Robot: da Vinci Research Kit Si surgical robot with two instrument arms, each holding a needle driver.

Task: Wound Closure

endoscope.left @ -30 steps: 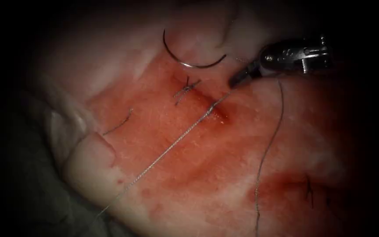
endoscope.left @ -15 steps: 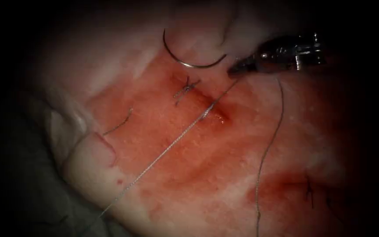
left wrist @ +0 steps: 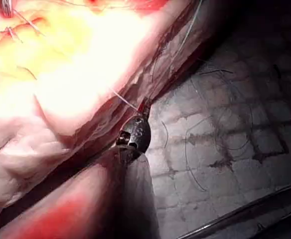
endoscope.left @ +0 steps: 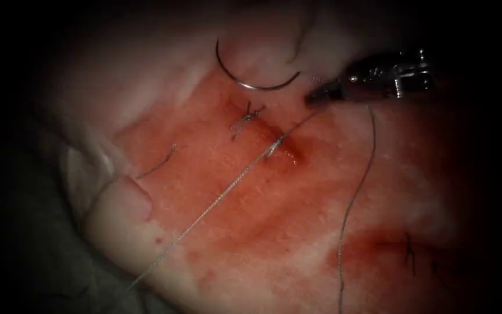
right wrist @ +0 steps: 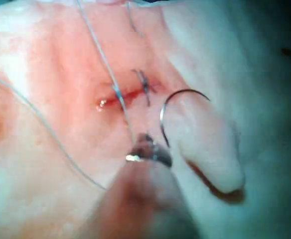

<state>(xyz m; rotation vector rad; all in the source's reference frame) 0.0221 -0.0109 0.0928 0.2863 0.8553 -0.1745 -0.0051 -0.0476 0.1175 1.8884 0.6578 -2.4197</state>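
The curved needle (endoscope.left: 257, 88) lies loose on the tissue (endoscope.left: 274, 232) beyond the cut's (endoscope.left: 290, 152) upper end, held by neither tool; it also appears as the needle (right wrist: 162, 117) beside the right tool's tip. The right tool (endoscope.left: 314, 97) is shut on the thread (endoscope.left: 222, 195) just right of the cut. From there the thread runs taut through a knot (endoscope.left: 274, 145) at the cut and down left off the tissue's edge. There the left tool (left wrist: 143, 107) is shut on the thread (left wrist: 121, 98). In the right wrist view the right tool (right wrist: 146, 148) grips the thread (right wrist: 105, 64).
A finished stitch (endoscope.left: 246, 118) with short ends sits up left of the knot. A slack length of thread (endoscope.left: 355, 192) hangs down the tissue's right side. A cut end (endoscope.left: 159, 165) lies on the left, another stitch (endoscope.left: 409, 253) lower right. Loose threads (left wrist: 210, 134) lie on the bench cloth.
The right tool's tip has risen a little, away from the cut, with the thread in it. The thread's knot at the cut stayed in place. The needle has not moved.
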